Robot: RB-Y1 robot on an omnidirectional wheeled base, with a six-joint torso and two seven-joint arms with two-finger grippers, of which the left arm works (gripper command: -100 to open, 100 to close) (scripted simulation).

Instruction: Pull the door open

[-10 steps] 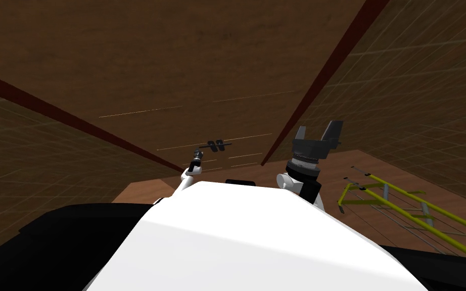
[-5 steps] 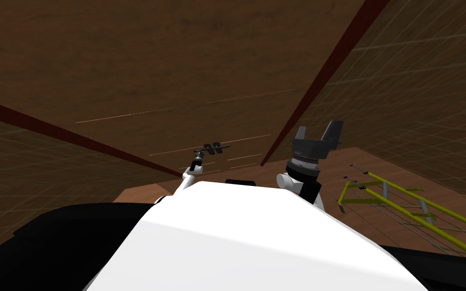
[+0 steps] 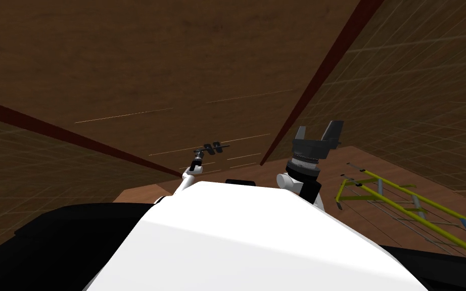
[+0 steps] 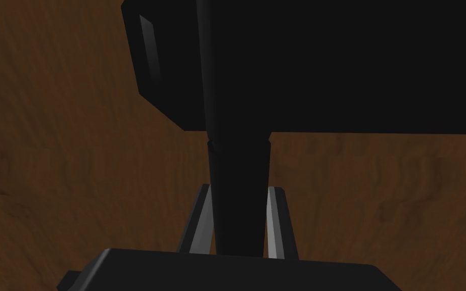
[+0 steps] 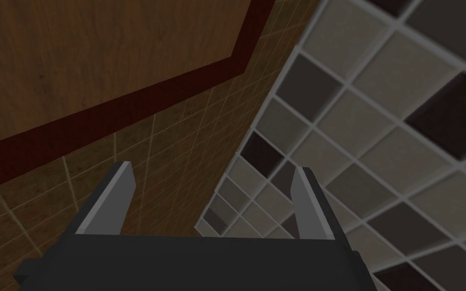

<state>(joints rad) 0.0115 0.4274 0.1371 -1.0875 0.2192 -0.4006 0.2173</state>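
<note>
Your left gripper (image 4: 239,194) is clamping the black door handle (image 4: 328,65), fingers (image 4: 276,222) pressing its stem from both sides. The handle is sitting on the brown wooden door (image 3: 176,76) straight ahead of you. Your right gripper (image 3: 318,135) is hovering released beside the dark red frame (image 3: 323,76). A yellow rack (image 3: 404,202) is lying on the floor to your right.

Door handle (image 4: 303,65) cut off at picture's edge

A home's room, by the look: brown wood-grain door (image 3: 176,76) in dark red frame (image 3: 319,76), tan tiled walls (image 3: 419,91) flanking it, yellow tubular rack (image 3: 409,204) nearby.
</note>
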